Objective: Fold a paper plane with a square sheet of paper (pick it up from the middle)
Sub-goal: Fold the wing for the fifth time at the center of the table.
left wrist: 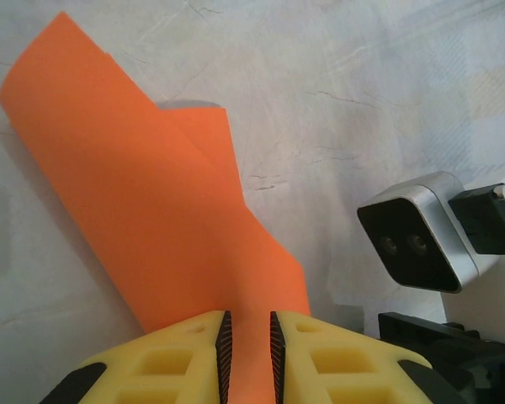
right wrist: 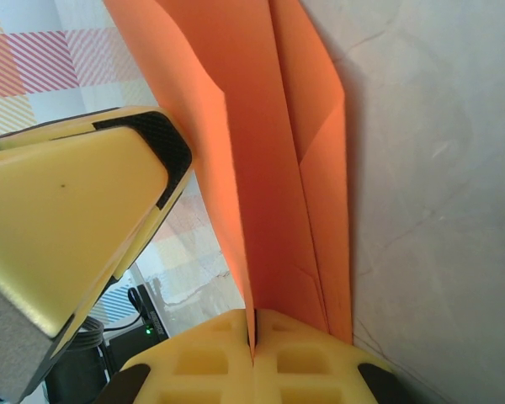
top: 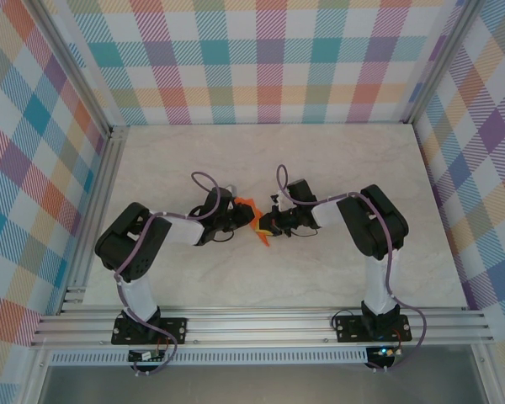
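Right, you're mid-crease w/ the paper plane [left wrist: 151, 210] resting on the counter [left wrist: 362, 101] between both arms. The right gripper [right wrist: 252, 349] is pressed together on the plane's near edge, layers pinched flat, w/ the paper rising straight out from its tips. The left gripper [left wrist: 247, 332] has its jaws narrow, w/ orange running thru the slot and fanning up and left ahead of it. Can't tell if its pads actually bite or just bracket the paper.

To do this step well, IMO:
- Treat the right gripper as the anchor and don't loosen it.
- Bring the left gripper square across the fold, pads flat to the layers.
- Press slow & straight so the crease sets w/o skewing.
- Don't pull the arms apart. Thin paper will prob. tear or slip at the pinch.
- Watch the loose flap ahead of the left gripper. It's curling and could fold crooked.

Hard to make out:
- From the top view the plane is a small orange scrap between the two grippers, shape unreadable.
- Its far end is cut off at the frame top in the right wrist view, and its near end is hidden inside both grippers.
- A finger [right wrist: 76, 227] of the left gripper blocks whatever is to the left of the right gripper.
- Which fold stage you're at, can't say.
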Tool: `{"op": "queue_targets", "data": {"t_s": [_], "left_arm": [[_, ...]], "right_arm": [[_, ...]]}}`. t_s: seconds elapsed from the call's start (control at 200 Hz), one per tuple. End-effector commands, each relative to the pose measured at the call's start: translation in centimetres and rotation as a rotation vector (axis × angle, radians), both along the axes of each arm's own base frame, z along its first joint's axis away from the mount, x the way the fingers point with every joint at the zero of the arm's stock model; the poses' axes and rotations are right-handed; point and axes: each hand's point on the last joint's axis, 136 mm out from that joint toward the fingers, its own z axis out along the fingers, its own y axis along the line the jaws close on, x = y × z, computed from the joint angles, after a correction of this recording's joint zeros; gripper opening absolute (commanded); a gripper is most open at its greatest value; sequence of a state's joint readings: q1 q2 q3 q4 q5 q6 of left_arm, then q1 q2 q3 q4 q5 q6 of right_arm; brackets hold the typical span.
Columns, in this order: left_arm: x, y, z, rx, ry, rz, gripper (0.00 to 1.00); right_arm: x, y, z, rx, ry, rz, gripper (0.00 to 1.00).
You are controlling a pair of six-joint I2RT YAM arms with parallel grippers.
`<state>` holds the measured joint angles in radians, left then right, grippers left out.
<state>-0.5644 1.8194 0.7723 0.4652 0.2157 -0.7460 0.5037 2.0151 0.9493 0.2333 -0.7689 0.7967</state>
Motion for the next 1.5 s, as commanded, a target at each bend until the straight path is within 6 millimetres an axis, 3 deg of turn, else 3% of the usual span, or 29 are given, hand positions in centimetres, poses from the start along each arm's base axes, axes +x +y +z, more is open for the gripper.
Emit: {"op": "queue_targets", "data": {"t_s": [0.0,0.595,1.055,1.495], "left_arm": [[0.7,0.1,-0.5,0.042,-0.005,0.012,0.22],[1.1,0.1,-2.2,0.098,0.021,-0.005,0.22],[-0.2,1.8,-4.9,0.246,0.163,0.006,0.2],[-0.3,1.3,-5.4,0.247,0.18,-0.003,0.2]], "right_arm": [[-1.0,-1.9,-4.2,-0.127,0.095,-0.039,0.04],[-1.5,-2.2,-4.6,-0.142,0.105,-0.035,0.04],[-1.5,-2.2,-0.9,-0.131,0.029,0.009,0.18],[-3.0,-1.8,1.0,-0.077,0.038,0.07,0.17]]}}
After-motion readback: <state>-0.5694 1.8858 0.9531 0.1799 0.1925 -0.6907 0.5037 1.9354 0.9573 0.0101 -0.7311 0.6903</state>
